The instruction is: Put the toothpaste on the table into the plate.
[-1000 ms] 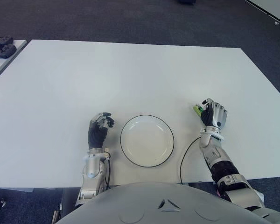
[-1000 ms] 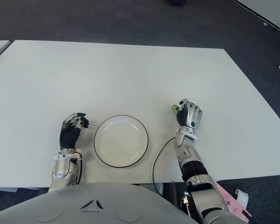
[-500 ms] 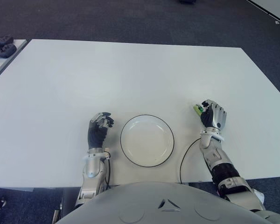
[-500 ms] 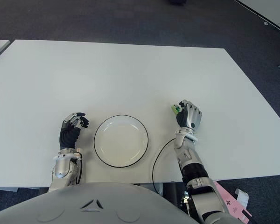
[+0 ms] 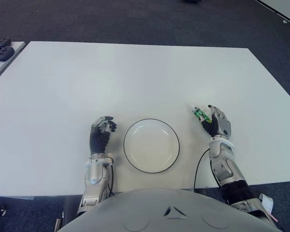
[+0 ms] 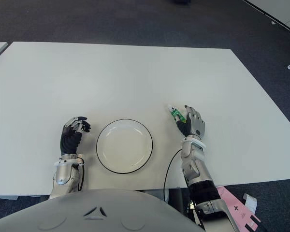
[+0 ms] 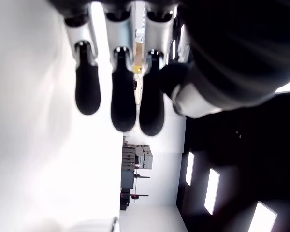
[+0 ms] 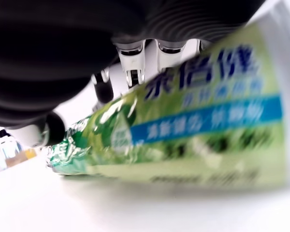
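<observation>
Blurred Chinese characters on the toothpaste [image 8: 193,125] tube, not legible

Toothpaste [image 5: 199,114] part-hidden under right hand [image 5: 217,124] (grip unclear); tube's end cropped.

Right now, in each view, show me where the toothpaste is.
Left eye view: toothpaste at the right hand, right of the plate.
Right eye view: the same, right of the plate.
Left wrist view: not in it.
Right wrist view: fills the frame under the fingers.
Shared landmark: the plate.
</observation>
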